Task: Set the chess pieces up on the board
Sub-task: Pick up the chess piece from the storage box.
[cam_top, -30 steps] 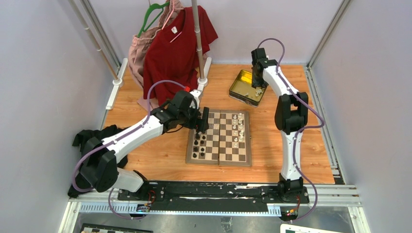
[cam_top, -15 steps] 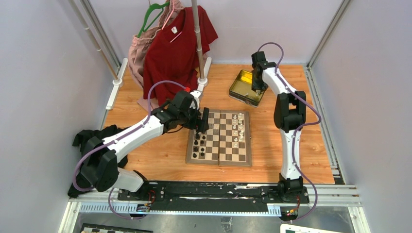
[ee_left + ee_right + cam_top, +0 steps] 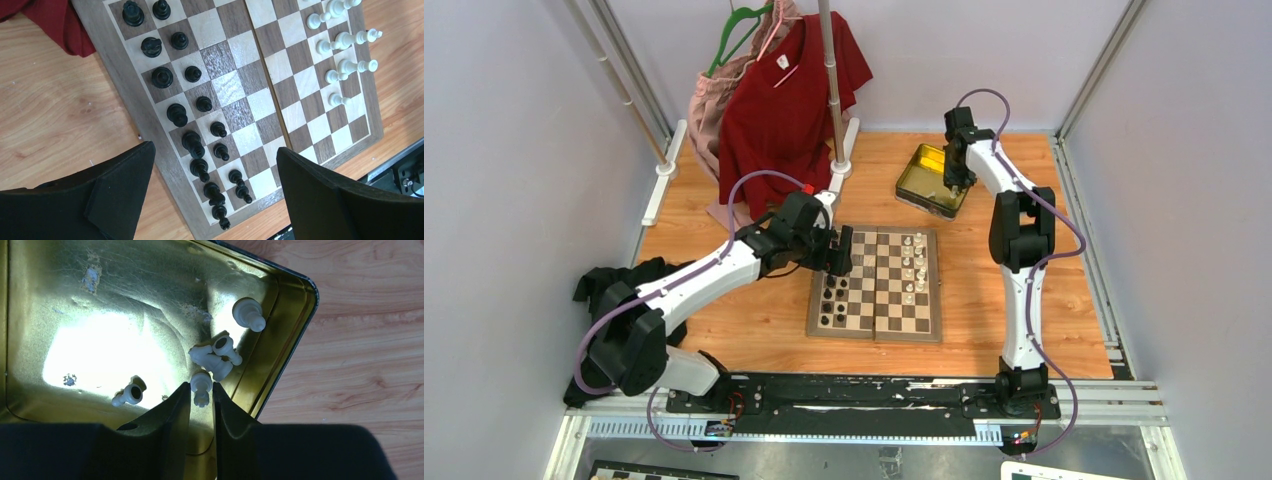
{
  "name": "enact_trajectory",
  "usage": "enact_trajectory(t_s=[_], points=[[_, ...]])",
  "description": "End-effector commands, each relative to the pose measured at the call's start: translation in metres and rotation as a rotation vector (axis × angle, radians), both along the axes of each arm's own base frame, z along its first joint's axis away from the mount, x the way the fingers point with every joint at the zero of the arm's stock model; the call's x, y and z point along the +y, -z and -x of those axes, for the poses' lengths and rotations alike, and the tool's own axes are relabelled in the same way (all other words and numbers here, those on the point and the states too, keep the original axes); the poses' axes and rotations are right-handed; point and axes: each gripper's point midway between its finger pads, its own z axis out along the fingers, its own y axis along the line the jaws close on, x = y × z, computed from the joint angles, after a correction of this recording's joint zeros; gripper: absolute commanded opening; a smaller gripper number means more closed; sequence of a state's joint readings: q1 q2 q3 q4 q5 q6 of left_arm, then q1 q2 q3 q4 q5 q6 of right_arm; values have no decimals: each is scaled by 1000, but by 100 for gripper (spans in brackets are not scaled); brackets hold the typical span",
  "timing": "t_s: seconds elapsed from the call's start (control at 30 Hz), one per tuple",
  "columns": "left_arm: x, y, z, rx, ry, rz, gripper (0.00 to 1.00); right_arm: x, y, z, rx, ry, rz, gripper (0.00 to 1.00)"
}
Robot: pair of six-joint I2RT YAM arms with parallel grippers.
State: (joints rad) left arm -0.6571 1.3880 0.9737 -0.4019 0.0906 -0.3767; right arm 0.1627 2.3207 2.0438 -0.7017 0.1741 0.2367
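Observation:
The board (image 3: 879,300) lies mid-table, with black pieces (image 3: 829,295) down its left files and several white chess pieces (image 3: 912,268) on its right files. In the left wrist view the white ones (image 3: 345,40) stand at the top right. My left gripper (image 3: 215,148) hovers open above the black rows at the board's left edge, holding nothing. My right gripper (image 3: 201,390) is down inside the gold tin (image 3: 40,300). Its fingers press both sides of an upright white chess piece (image 3: 200,381). More white pieces (image 3: 215,357) lie loose in the tin beside it.
The tin (image 3: 911,188) sits at the back right of the board. A red shirt (image 3: 789,90) and a pink garment (image 3: 709,105) hang on a rack pole (image 3: 832,80) at the back. Black cloth (image 3: 609,285) lies by the left arm.
The right gripper dropped into the tin and narrowed its jaws round a white piece. The left arm drifted slightly to the front left, staying open.

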Motion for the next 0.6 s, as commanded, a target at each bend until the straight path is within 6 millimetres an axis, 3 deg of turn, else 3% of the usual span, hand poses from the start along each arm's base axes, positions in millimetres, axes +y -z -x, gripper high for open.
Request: enact_trajectory(t_s=[0.0,0.17,0.33,0.47,0.57], points=[[-1,-7,1,-23,-3,29,98,-6,17,8,49,1,-4,27],[0,-6,2,-22,-4,30,98,-5,18,10,54,2,-10,25],[1,-6,3,-24,-4,31,98,-3,14,10,48,-3,-16,10],[2,-7,4,-27,-5,32,98,0,-1,9,20,-22,-13,0],[4,-9,6,-34,-6,35,98,6,-17,8,-10,-41,-4,0]])
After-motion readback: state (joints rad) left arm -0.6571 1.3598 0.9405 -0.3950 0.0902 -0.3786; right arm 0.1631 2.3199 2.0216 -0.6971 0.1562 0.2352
